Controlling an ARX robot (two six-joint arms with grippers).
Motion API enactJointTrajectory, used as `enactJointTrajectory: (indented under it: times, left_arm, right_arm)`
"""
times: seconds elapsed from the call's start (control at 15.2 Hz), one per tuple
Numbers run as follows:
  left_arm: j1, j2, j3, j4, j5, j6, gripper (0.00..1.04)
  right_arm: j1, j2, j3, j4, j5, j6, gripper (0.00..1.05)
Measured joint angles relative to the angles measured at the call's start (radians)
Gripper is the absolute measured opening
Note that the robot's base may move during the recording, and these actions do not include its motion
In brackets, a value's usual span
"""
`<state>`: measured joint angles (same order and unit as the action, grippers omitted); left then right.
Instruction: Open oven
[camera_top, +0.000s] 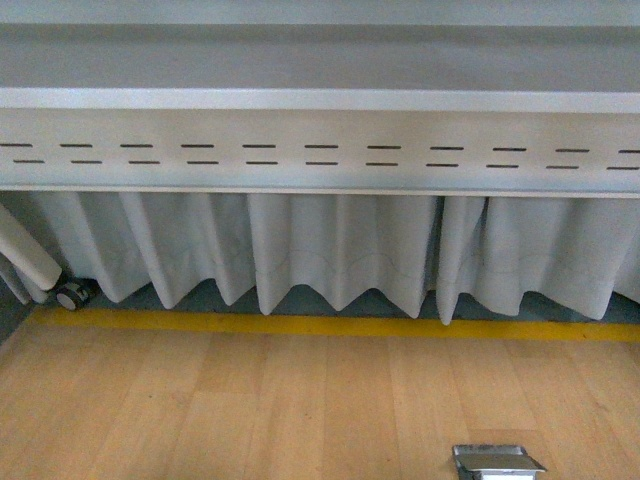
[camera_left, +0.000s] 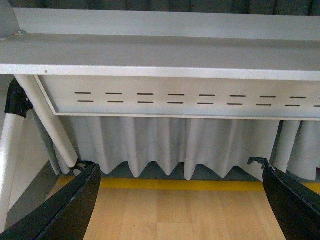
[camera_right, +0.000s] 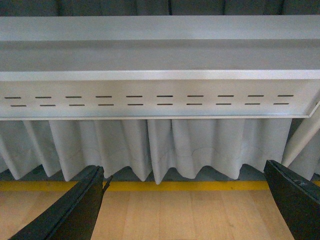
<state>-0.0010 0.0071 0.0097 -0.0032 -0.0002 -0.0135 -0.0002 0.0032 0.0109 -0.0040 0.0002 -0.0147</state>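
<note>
The oven is out of view in all three views. My left gripper (camera_left: 180, 172) is open, its two black fingers (camera_left: 70, 210) spread wide at the frame's lower corners with only wooden floor between them. My right gripper (camera_right: 187, 172) is open too, its black fingers (camera_right: 75, 210) far apart and holding nothing. Neither arm shows in the front view.
A grey table (camera_top: 320, 100) with a slotted metal apron (camera_top: 320, 155) spans the front view, above a grey pleated curtain (camera_top: 330, 250). Below lie a yellow floor stripe (camera_top: 320, 325) and wooden floor (camera_top: 250, 410). A metal floor box (camera_top: 495, 462) sits low right. A white table leg (camera_left: 45, 120) with a caster (camera_top: 72, 294) stands left.
</note>
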Motion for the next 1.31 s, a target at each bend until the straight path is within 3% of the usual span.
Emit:
enactJointTrajectory:
  times: [1.31]
  left_arm:
    - [0.0, 0.0, 0.0, 0.0, 0.0, 0.0, 0.98]
  right_arm:
    - [0.0, 0.0, 0.0, 0.0, 0.0, 0.0, 0.98]
